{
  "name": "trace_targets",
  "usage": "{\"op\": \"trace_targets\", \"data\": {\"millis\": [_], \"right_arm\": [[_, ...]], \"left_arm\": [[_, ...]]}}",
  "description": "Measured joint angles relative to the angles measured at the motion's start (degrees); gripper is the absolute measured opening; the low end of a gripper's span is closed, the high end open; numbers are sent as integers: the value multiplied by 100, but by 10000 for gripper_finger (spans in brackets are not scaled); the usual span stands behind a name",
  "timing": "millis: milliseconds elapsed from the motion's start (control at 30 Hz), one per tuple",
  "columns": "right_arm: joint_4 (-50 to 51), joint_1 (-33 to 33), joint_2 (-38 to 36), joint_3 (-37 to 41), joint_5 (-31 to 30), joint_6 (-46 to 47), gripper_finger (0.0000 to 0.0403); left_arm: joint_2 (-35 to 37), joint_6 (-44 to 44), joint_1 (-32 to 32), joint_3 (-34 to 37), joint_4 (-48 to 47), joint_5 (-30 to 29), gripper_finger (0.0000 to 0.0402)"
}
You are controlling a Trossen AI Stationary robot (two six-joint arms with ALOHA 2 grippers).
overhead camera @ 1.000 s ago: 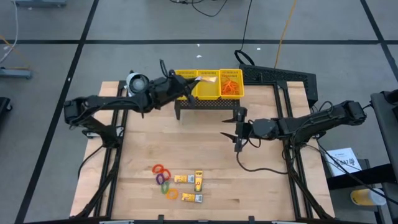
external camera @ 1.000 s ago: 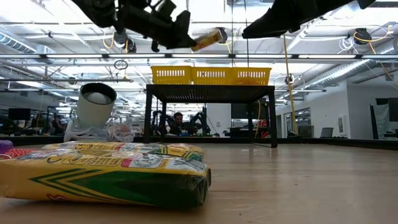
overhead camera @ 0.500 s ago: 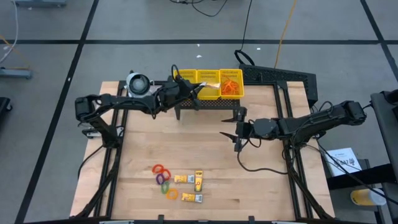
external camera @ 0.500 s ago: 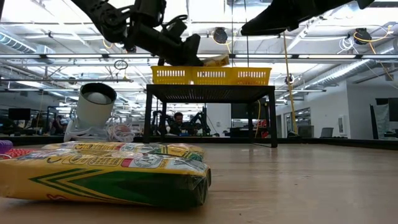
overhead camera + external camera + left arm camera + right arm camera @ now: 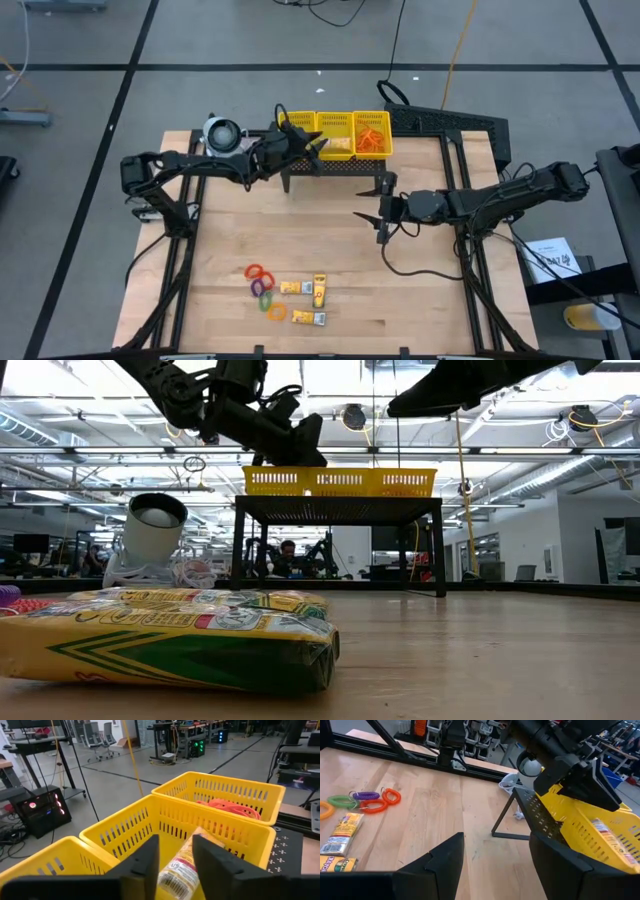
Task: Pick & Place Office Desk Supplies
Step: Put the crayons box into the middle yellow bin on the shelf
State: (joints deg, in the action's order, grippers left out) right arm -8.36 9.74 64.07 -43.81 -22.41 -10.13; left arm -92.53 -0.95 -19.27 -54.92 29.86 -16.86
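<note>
A yellow mesh basket with three compartments stands on a dark stand at the table's far side. My left gripper hovers open over the wall between its left and middle compartments. A yellow-orange packet lies in the middle compartment, just past the fingers. Orange rubber bands fill the right compartment. My right gripper hangs open above the table's middle with nothing between its fingers. Coloured rings and three packets lie near the front edge.
A grey-white round device with a cord stands at the far left, beside my left arm. The basket's dark stand has legs down to the table. Bare wood lies between the stand and the supplies at the front.
My left gripper came down and toward the basket with a packet held over the middle compartment, then let it go. The packet, which showed above the basket's rim in the low view, has dropped into the middle compartment and lies there.
</note>
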Motion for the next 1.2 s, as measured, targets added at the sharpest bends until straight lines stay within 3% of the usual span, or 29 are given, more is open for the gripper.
{"op": "trace_targets", "data": {"millis": [267, 567, 767, 933, 1033, 1200], "right_arm": [[0, 0, 0, 0, 0, 0, 215], [2, 0, 2, 1, 0, 0, 215], [2, 0, 2, 1, 0, 0, 215], [2, 0, 2, 2, 0, 0, 215], [0, -2, 2, 2, 0, 0, 215], [-38, -1, 2, 2, 0, -17, 215]], "left_arm": [[41, -24, 0, 8, -5, -1, 206], [893, -618, 406, 9, -353, 240, 227], [1955, -1388, 1241, 7, -1823, 591, 228], [2565, -908, 2068, 7, -3581, 1026, 228], [2587, -313, 2600, 7, -4410, 1414, 228], [2013, 496, 3578, 15, -5183, 1271, 228]]}}
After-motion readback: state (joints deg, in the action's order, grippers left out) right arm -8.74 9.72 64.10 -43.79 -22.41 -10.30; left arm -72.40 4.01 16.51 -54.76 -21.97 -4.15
